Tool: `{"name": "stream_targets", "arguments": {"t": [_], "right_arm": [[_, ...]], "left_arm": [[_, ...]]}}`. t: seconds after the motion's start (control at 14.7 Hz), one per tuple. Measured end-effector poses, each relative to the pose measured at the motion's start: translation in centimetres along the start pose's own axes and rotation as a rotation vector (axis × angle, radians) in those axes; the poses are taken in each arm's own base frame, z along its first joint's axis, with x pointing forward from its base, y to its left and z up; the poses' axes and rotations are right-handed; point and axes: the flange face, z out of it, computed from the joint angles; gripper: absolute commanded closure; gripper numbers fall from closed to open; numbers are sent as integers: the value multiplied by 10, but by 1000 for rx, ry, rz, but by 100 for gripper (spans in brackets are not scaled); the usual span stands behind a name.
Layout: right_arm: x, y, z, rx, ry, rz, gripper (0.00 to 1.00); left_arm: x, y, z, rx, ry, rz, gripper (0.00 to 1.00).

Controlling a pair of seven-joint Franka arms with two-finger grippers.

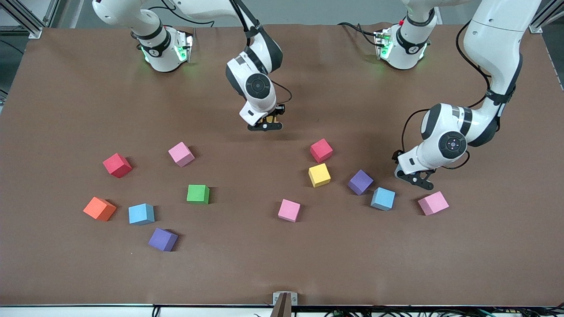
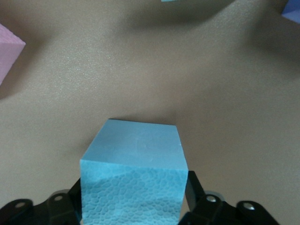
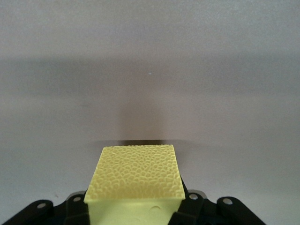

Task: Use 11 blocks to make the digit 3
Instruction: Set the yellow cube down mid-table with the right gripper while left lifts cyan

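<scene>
My left gripper (image 1: 415, 178) is closing on a light blue cube (image 2: 133, 159), low over the table beside a pink cube (image 1: 433, 203) and a light blue cube (image 1: 382, 198). My right gripper (image 1: 265, 124) is shut on a yellow cube (image 3: 133, 180) over bare table toward the robots' side. The other cubes lie loose and apart: red (image 1: 321, 150), yellow (image 1: 319, 175), purple (image 1: 360, 182), pink (image 1: 289, 210), green (image 1: 198, 193), pink (image 1: 181, 154), red (image 1: 117, 165), light blue (image 1: 141, 214), purple (image 1: 163, 239). No figure of touching cubes shows.
An orange cube (image 1: 99, 208) lies far from the right arm's end, beside the light blue one. The brown table mat (image 1: 282, 273) is bare along the edge nearest the front camera and between the two groups of cubes.
</scene>
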Motion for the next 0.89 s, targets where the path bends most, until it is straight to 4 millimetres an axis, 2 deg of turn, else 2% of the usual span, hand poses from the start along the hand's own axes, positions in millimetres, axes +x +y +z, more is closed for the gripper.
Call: {"name": "stream_targets", "arguments": {"t": [0.07, 0.14, 0.27, 0.54, 0.68, 0.89], "right_arm": [[0, -2, 1, 3, 7, 18, 82], [0, -5, 1, 5, 11, 29, 82], [3, -11, 5, 4, 16, 31, 82], [6, -21, 13, -7, 15, 23, 80], [7, -21, 13, -7, 16, 23, 78], [7, -21, 13, -6, 16, 27, 78]], "left_arm": [[0, 0, 0, 0, 0, 0, 25], [0, 0, 0, 0, 0, 1, 36], [1, 0, 0, 0, 1, 1, 42], [2, -1, -2, 1, 5, 2, 62], [4, -2, -5, 4, 12, 1, 70], [13, -6, -21, 15, 46, -9, 74]]}}
